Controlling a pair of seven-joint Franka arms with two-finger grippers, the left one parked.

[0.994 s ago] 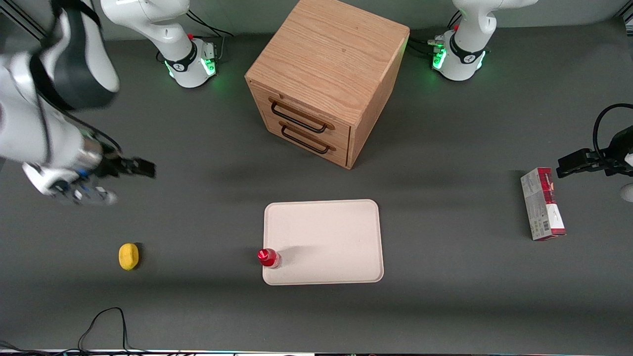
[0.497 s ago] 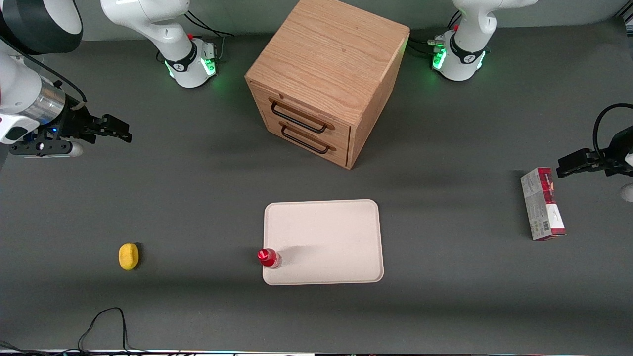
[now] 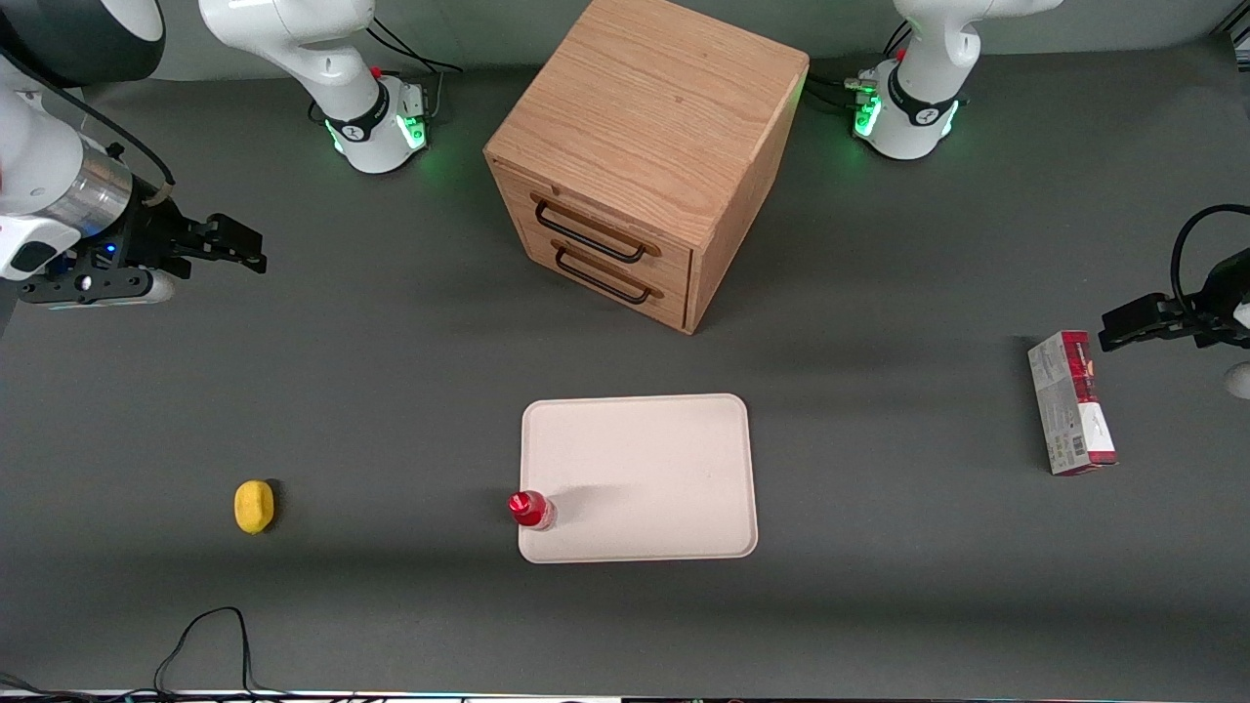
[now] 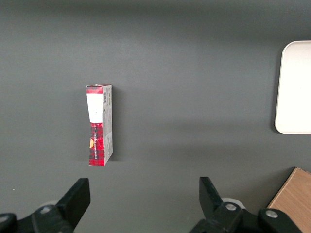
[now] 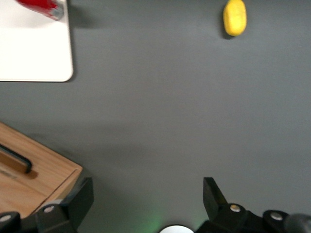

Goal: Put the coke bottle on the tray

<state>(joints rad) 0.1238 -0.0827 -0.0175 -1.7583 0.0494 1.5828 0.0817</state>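
The small red coke bottle point(image 3: 530, 510) stands upright on the cream-white tray point(image 3: 654, 469), at the tray's corner nearest the front camera on the working arm's side. In the right wrist view the bottle point(image 5: 43, 8) shows partly cut off on the tray point(image 5: 29, 53). My right gripper point(image 3: 239, 246) is open and empty, held high at the working arm's end of the table, far from the bottle and the tray. In its wrist view the gripper point(image 5: 148, 196) has its fingers spread wide over bare table.
A wooden two-drawer cabinet point(image 3: 645, 156) stands farther from the front camera than the tray. A yellow lemon point(image 3: 254, 506) lies toward the working arm's end. A red-and-white carton point(image 3: 1071, 402) lies toward the parked arm's end. A black cable point(image 3: 210, 635) lies near the front edge.
My right gripper rose away from the table and drew back from the front camera, and shifted slightly toward the working arm's end. The bottle and the tray have not moved.
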